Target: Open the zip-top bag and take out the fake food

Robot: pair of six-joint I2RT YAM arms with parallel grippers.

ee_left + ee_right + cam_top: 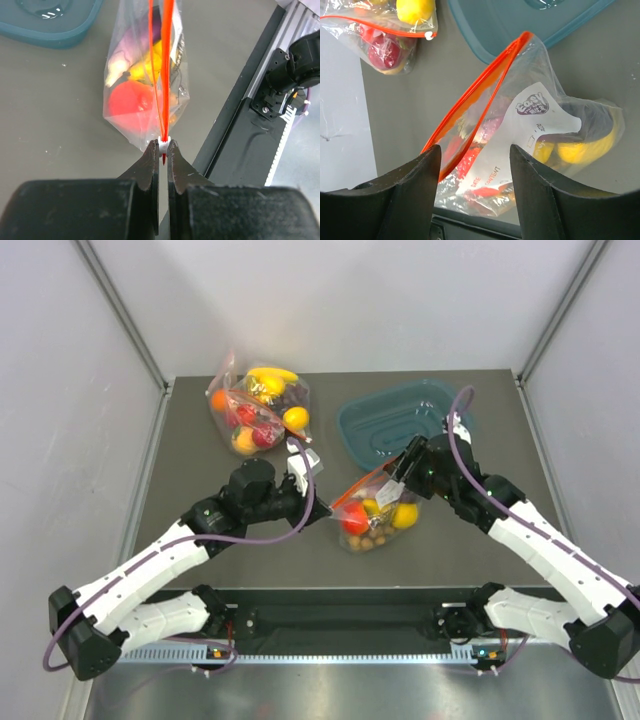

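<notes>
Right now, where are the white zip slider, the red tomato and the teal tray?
white zip slider (164, 142): left wrist view, its white body.
red tomato (128, 103): left wrist view, its middle, behind plastic.
teal tray (347, 432): top external view, its left rim.

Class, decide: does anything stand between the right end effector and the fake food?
Yes: the zip-top bag itself. Its clear plastic wall lies between the fake food and the right end effector, and the red-orange zip strip looks only partly parted.
</notes>
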